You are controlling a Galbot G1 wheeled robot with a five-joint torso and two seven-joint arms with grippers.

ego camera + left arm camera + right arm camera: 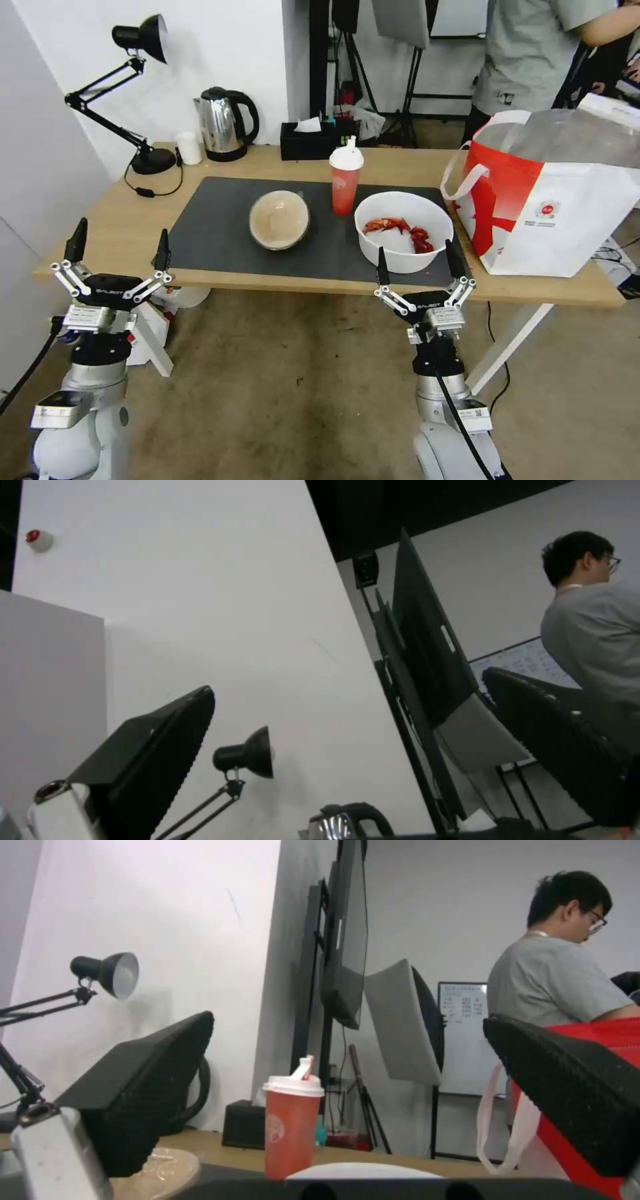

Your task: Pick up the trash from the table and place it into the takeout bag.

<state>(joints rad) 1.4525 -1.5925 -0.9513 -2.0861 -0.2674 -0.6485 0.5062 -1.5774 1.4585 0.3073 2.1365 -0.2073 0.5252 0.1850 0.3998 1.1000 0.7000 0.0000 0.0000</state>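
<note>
**Both hands wait at the near edge, trash untouched**

The left hand (119, 257) hangs just off the near left corner of the surface (127, 220), fingers spread wide and pointing up, nothing between them. The right hand (419, 263) sits in front of the large white bowl (404, 230), also spread and empty; its fingertips overlap the bowl's near wall in the head view, but they do not touch it.

All three pieces of trash stand on the dark mat (213, 230): the beige-filled bowl (279, 219) toward the middle, the red cup (345, 177) with its white lid behind and between the bowls, and the white bowl with red shellfish scraps to the right. The takeout bag (547, 200) stands at the right end of the surface, just beside the white bowl, its far side cut off by the frame edge.

From the right wrist, only the white bowl's rim (363, 1171) peeks up, and the bag (593, 1040) is mostly hidden behind a finger. Kettle (223, 123), lamp (133, 93) and tissue box (308, 140) line the back.
</note>
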